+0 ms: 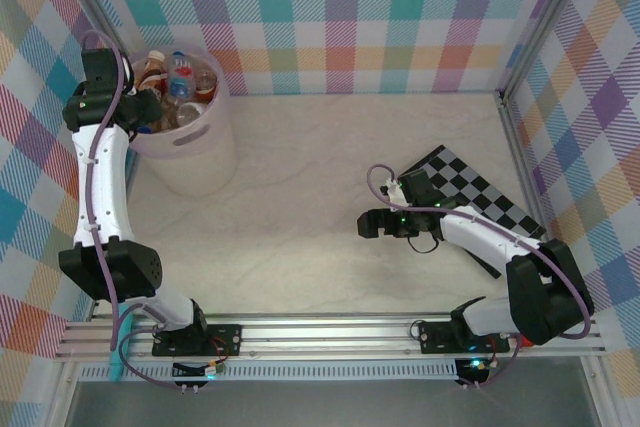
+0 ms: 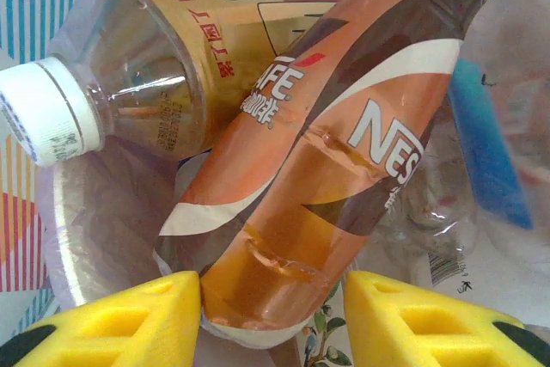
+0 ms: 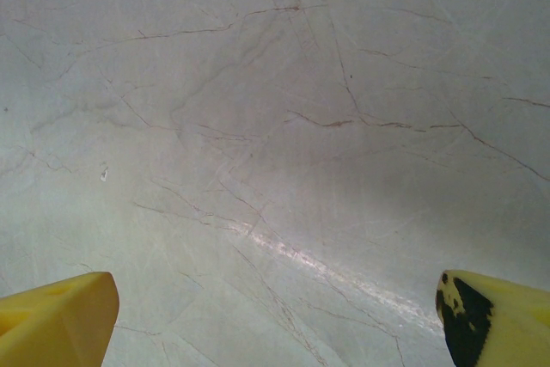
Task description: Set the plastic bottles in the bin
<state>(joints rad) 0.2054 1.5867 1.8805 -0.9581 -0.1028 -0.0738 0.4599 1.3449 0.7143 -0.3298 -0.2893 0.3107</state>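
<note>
The bin (image 1: 195, 162), a pale pink tub, stands at the far left with several plastic bottles (image 1: 180, 82) piled inside. My left gripper (image 1: 135, 112) reaches into it over the left rim. In the left wrist view a brown and orange labelled bottle (image 2: 344, 126) lies slanted between the yellow pads of the left gripper (image 2: 272, 298). The left pad presses its side and the right pad meets its edge. Beside it lies a clear bottle (image 2: 163, 58) with a white cap. My right gripper (image 1: 372, 224) (image 3: 279, 315) hangs open over bare tabletop.
A black and white checkered board (image 1: 470, 187) lies at the right under the right arm. Plaid walls close the back and both sides. A blue piece (image 2: 485, 152) and crumpled clear plastic lie in the bin to the right of the brown bottle.
</note>
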